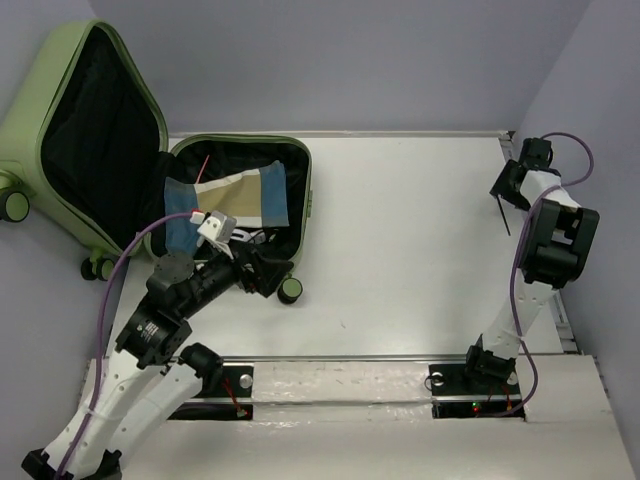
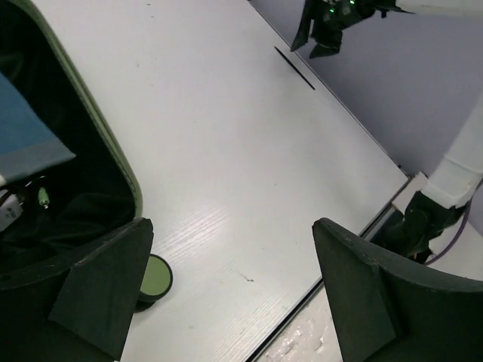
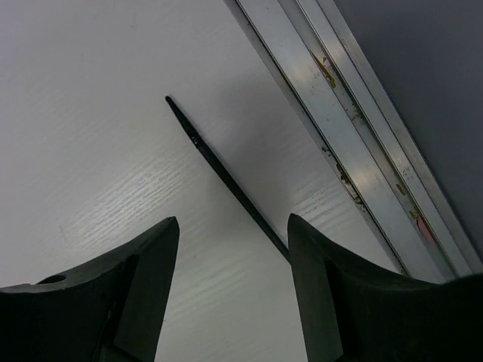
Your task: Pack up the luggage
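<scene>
The pale green luggage [image 1: 308, 195] lies open at the table's far left, its lid [image 1: 28, 120] propped up at its left. Its black-lined base holds a blue, cream and tan striped cloth [image 1: 235, 195] and some cables [image 1: 255, 238]. My left gripper [image 1: 268, 272] is open and empty, just over the luggage's near right corner by a caster wheel [image 1: 290, 290]. In the left wrist view the gripper [image 2: 232, 225] frames bare table, with the green rim [image 2: 98, 128] and wheel [image 2: 155, 275] at left. My right gripper [image 1: 505, 185] is open and empty above the table [image 3: 233, 220].
A thin black rod [image 3: 226, 177] lies on the table near the far right edge, just beyond my right gripper; it also shows in the top view [image 1: 504, 216]. A metal rail [image 3: 355, 151] runs along that edge. Purple walls enclose the table.
</scene>
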